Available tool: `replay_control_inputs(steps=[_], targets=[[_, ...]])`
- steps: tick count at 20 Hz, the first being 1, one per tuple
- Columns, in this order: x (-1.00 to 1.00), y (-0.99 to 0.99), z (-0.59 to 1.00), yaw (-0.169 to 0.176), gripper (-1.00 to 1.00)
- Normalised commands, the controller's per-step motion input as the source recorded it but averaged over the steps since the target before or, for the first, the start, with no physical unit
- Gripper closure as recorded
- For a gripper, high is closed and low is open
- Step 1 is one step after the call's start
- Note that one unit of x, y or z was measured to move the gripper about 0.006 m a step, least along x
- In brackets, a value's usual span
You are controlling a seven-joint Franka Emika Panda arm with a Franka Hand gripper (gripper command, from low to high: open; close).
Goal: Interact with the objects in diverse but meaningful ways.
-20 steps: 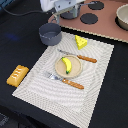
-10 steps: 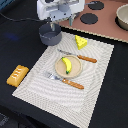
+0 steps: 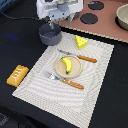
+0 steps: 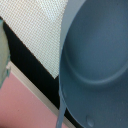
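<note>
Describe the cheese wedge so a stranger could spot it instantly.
Find the striped placemat. Along its far edge, near the exterior view's middle, beyond the plate and knife, sits the cheese wedge. It is the only yellow block with holes; the banana is curved.

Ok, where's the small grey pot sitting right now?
In the exterior view, the small grey metal pot sits toward the upper left, just off the striped placemat's far corner, directly beneath the white end effector; the yellow cheese wedge lies to its right.
</note>
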Motion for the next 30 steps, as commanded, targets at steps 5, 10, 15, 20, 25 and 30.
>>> replay_control_inputs(steps=[5,10,15,20,25,30], targets=[[-0.01,0.00,-0.37,-0.041,-1.00],[0.00,0.00,-0.30,-0.039,-1.00],[0.00,0.00,-0.14,-0.036,-1.00],[0.00,0.00,0.12,-0.028,-1.00],[-0.01,0.00,0.11,-0.034,1.00],[-0.01,0.00,0.01,-0.026,1.00]])
